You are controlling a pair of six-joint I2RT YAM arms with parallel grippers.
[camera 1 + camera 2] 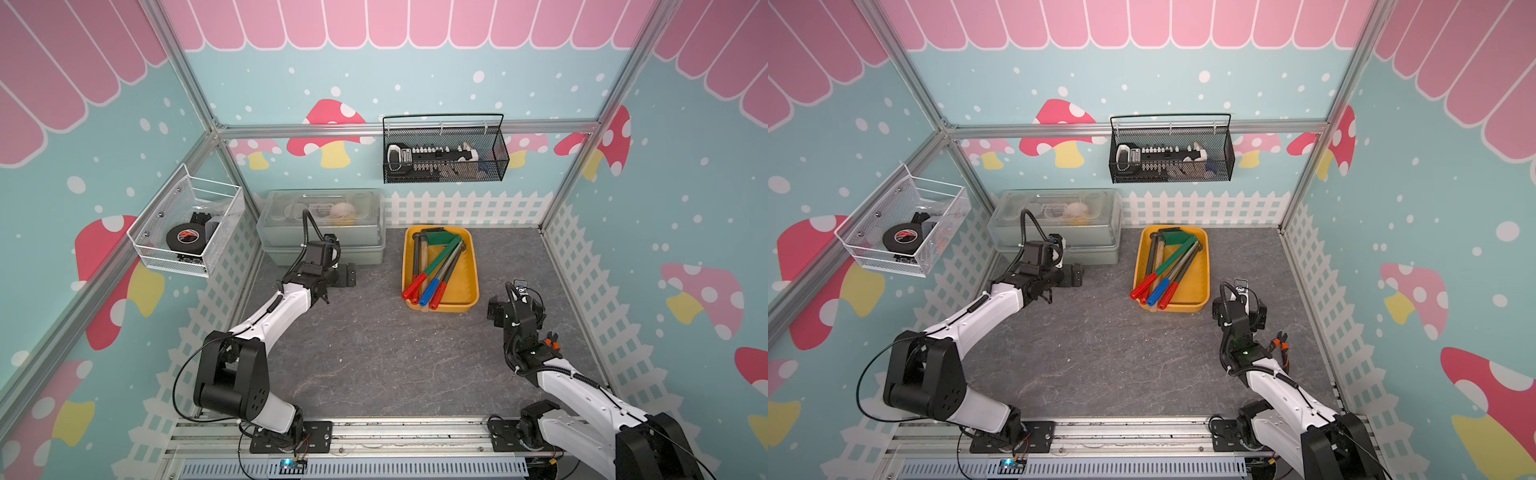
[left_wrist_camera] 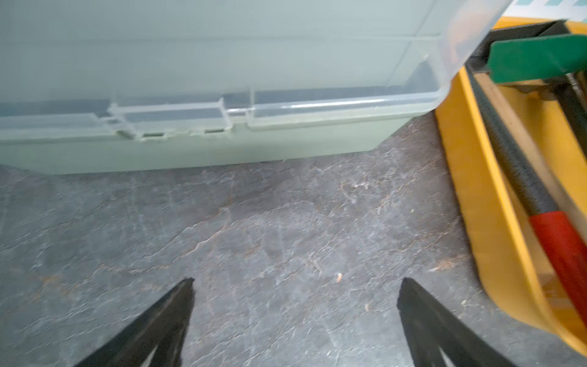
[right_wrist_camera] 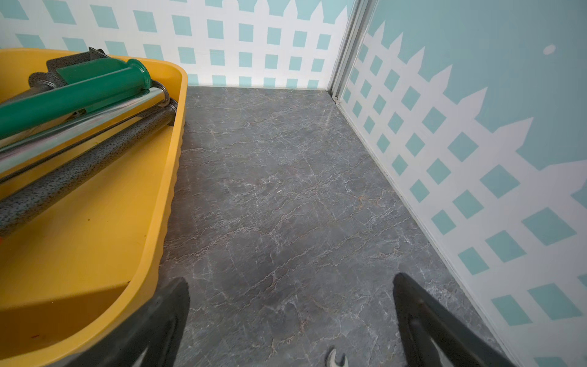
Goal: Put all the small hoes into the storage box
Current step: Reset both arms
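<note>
Across the grey stone-look table, lots of bare floor is lying between the two arms, so both are getting plenty of room to move. At the back, the big grey-green lidded case is sitting closed by the fence wall, and the yellow storage box is sitting just beside it. Long garden tools are lying criss-cross inside the box, with their handles pointing toward the robot. I think the small hoe is the one with the flat green blade, resting in the box, though I cannot be sure. The left gripper is hanging over bare table in front of the case, jaws spread wide, holding nothing. The right gripper is hanging beside the box's near corner, clear of its rim, also wide and holding nothing, so the job is looking finished.
</note>
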